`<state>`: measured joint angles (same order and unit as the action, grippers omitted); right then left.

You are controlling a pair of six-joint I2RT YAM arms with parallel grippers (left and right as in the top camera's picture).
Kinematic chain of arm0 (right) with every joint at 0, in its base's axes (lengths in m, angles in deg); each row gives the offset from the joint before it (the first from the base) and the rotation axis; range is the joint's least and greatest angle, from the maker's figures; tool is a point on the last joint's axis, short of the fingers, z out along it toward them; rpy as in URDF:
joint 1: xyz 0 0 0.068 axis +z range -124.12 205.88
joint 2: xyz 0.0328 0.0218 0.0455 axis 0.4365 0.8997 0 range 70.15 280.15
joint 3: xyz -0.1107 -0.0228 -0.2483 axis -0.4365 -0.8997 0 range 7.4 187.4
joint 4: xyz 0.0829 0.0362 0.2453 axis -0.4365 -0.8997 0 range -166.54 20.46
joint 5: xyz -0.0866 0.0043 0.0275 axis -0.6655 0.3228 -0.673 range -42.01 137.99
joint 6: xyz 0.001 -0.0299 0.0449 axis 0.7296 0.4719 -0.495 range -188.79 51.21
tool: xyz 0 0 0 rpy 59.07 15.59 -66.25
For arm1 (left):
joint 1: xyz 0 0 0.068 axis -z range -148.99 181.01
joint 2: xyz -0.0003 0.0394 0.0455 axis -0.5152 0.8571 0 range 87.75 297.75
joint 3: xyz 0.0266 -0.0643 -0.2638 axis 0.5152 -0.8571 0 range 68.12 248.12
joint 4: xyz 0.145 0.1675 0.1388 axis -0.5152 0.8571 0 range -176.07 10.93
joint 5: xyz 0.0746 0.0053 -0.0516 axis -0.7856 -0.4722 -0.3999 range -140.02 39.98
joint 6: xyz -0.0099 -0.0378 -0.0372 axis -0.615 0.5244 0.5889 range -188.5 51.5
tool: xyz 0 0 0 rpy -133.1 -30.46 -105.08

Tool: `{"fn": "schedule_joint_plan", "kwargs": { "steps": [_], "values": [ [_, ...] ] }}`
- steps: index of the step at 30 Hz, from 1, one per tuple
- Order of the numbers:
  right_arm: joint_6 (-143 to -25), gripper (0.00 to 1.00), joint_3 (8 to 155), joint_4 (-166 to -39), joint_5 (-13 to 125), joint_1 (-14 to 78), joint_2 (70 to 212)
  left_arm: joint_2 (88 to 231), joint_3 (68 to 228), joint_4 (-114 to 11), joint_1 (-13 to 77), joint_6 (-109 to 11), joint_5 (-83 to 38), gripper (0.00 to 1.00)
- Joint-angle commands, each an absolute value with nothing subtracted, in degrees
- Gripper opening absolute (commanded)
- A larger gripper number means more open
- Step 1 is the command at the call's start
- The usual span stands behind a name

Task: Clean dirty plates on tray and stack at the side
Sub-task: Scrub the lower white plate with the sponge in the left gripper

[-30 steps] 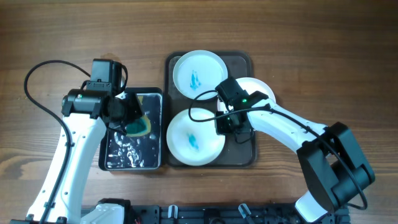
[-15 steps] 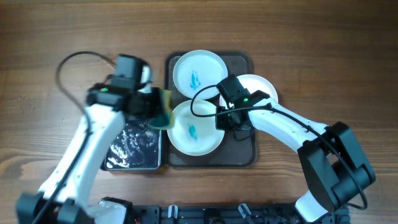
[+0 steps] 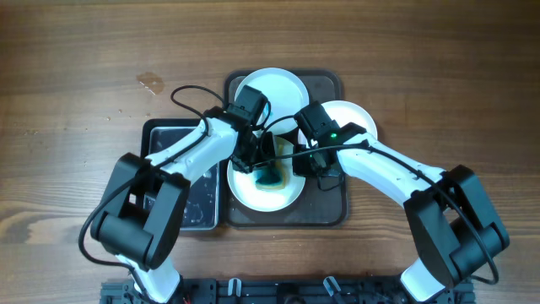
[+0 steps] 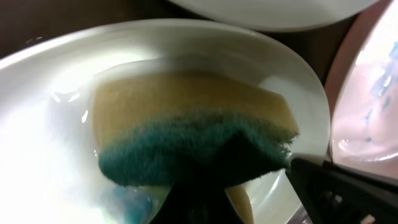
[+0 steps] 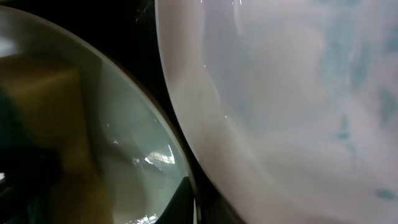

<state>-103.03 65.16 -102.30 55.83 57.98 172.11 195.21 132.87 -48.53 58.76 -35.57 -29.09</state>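
A brown wooden table point(image 3: 439, 51) bears the dark tray point(image 3: 331, 209) at its middle, and the three white plates are all there. The near plate point(image 3: 251, 196) lies on the tray's front half, the far plate point(image 3: 285, 88) on its back half just behind it. The third plate point(image 3: 356, 118) hangs over the tray's right rim. On the near plate sits a yellow sponge point(image 4: 193, 134) with its yellow face pressed to the wet white surface, and a teal smear shows beside it. The left gripper point(image 3: 261, 163) is clamped on that sponge, its arm reaching across from the left. The right gripper point(image 3: 310, 166) sits at the near plate's right rim; whether its fingers pinch the rim cannot be told. Left of the tray stands a glossy black basin point(image 3: 169, 133) holding foamy water.
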Motion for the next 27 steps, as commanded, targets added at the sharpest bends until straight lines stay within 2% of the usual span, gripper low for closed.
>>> {"fn": "schedule_joint_plan", "kwargs": {
  "steps": [1, 3, 7, 12, 15, 21, 27],
  "values": [
    [-103.8, 0.04, 65.0, -101.7, 52.5, 57.0, 173.1, 199.1, 132.8, -45.0, 59.5, -34.3, -37.8, 0.04],
    [-103.9, 0.04, 65.0, -101.7, 52.9, 57.0, 173.1, 198.6, 132.8, -40.6, 59.0, -33.5, -48.7, 0.04],
    [-104.9, 0.04, 65.0, -101.7, 52.9, 57.0, 173.1, 195.5, 132.9, -34.9, 57.7, -33.5, -60.5, 0.04],
    [-105.0, 0.04, 65.0, -101.7, 52.9, 57.0, 173.1, 193.0, 132.9, -33.5, 57.6, -33.5, -65.0, 0.04],
    [-105.0, 0.04, 65.0, -101.7, 52.9, 57.0, 173.1, 193.0, 132.8, -35.9, 57.6, -33.5, -55.7, 0.04],
    [-105.0, 0.04, 65.0, -101.7, 52.9, 57.0, 173.1, 193.2, 130.4, -48.3, 59.6, -35.0, -25.8, 0.04],
    [-105.0, 0.04, 65.0, -101.7, 54.0, 57.0, 173.1, 193.2, 123.4, -56.9, 60.8, -33.5, -14.9, 0.04]
  ]
}}
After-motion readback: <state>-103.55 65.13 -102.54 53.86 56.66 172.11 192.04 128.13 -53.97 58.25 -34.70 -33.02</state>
